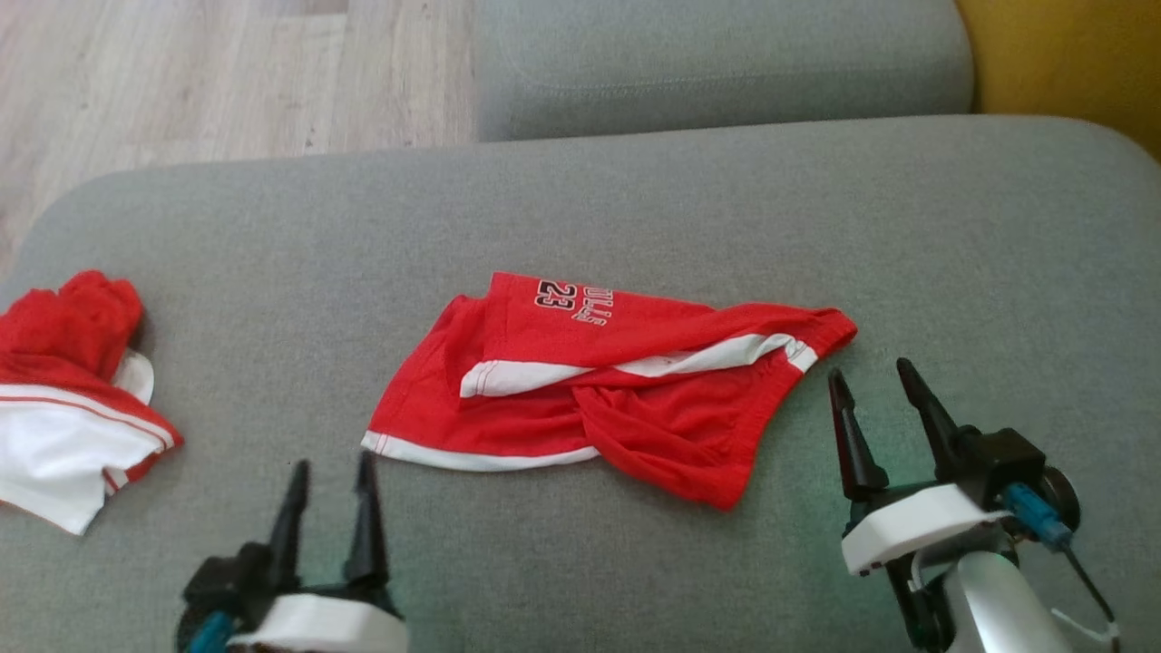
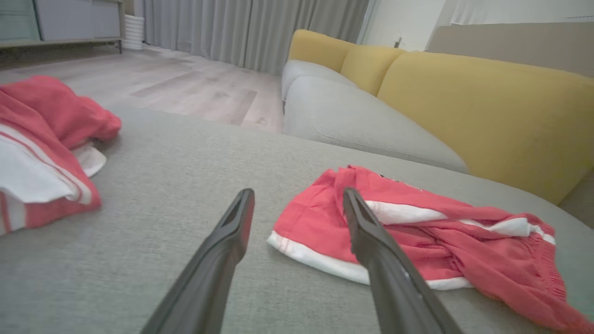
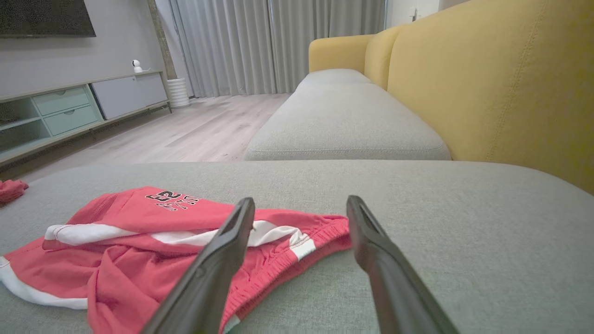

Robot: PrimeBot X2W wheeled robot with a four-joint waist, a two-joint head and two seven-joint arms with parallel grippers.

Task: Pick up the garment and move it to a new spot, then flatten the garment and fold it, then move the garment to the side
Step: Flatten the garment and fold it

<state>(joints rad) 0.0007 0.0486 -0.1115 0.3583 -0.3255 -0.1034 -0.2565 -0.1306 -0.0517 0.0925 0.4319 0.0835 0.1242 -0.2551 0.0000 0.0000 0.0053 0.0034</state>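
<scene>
Head view: the garment (image 1: pixel 617 390) lay crumpled on the grey cushion (image 1: pixel 272 254), with the left gripper (image 1: pixel 332 461) and right gripper (image 1: pixel 869 368) both spread wide, empty, near it. Left wrist view: a red-and-white heap (image 2: pixel 41 153) lay well apart, and a yellow backrest (image 2: pixel 464 106) rose behind. Right wrist view: the garment's 23 lettering (image 3: pixel 164 197) and a far cabinet (image 3: pixel 69 111).

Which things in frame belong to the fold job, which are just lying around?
Job:
garment with the "23" print, crumpled
left gripper and right gripper, both open, near it
grey cushion under it

Lying about:
other red-and-white garment at the cushion's left edge
yellow sofa back
</scene>
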